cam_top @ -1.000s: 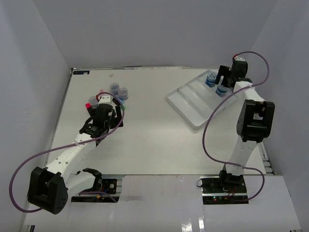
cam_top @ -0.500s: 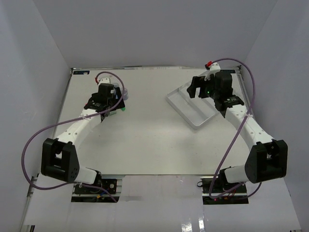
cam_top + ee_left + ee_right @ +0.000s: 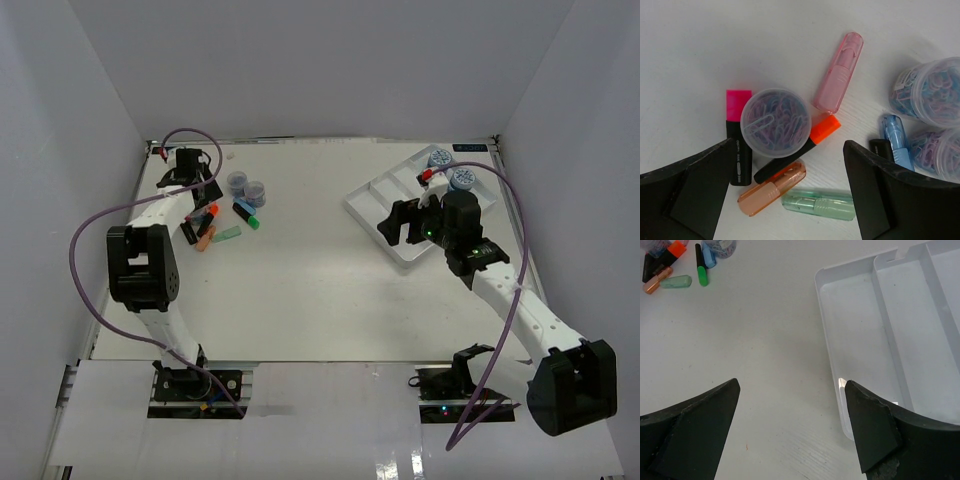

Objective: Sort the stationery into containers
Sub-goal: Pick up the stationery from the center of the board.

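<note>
L hand (image 3: 789,150) spread wide above jar (image 3: 776,122), centre frame, resting on markers (image 3: 740,140); prob to straddle it; R hand (image 3: 791,385) spread, empty, over tray's left edge.

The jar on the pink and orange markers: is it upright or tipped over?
Upright: the jar shows its full round lid from above, resting on the pink marker and orange marker.

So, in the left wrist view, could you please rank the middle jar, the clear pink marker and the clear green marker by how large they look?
1. middle jar
2. clear pink marker
3. clear green marker, only slightly smaller than the pink one, so that is a close call.
</note>
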Robot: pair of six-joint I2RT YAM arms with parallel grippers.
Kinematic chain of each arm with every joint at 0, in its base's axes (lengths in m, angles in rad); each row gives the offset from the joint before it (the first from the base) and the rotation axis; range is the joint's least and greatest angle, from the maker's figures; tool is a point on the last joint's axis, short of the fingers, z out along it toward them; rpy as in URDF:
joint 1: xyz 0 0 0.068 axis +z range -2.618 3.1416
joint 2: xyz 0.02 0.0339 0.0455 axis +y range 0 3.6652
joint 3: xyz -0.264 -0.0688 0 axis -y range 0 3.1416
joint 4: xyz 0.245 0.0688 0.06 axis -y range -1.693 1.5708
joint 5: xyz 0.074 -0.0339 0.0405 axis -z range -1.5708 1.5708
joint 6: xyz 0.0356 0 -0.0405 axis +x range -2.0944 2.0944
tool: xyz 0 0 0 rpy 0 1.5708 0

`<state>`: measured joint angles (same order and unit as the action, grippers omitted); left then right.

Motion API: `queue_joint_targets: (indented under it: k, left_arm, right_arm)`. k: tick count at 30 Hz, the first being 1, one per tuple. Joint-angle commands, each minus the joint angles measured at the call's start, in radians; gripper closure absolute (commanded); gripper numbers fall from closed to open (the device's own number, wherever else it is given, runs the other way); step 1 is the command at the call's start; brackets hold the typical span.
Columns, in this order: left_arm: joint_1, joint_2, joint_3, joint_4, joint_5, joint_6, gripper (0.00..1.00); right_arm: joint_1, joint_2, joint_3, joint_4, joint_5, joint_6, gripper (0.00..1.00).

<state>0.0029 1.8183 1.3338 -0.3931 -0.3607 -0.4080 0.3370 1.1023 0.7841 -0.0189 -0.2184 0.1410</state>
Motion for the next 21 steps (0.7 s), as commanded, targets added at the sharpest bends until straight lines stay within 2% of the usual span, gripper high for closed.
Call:
queue_joint_targets:
  k: [1, 11, 21]
  left_arm:
    - [-0.004, 0.038, 0.074, -0.012, -0.029, 0.017, 0.02]
    - [0.032, 0.159, 0.159, -0.044, -0.061, 0.032, 0.02]
    - [0.034, 0.110, 0.142, -0.038, -0.069, 0.041, 0.02]
  right_arm:
    - [0.004, -0.039, -0.026, 0.053, -0.039, 0.011, 0.08]
    - [0.005, -0.062, -0.052, 0.046, -0.047, -0.003, 0.09]
    - [0.007, -0.050, -0.063, 0.048, -0.058, -0.006, 0.09]
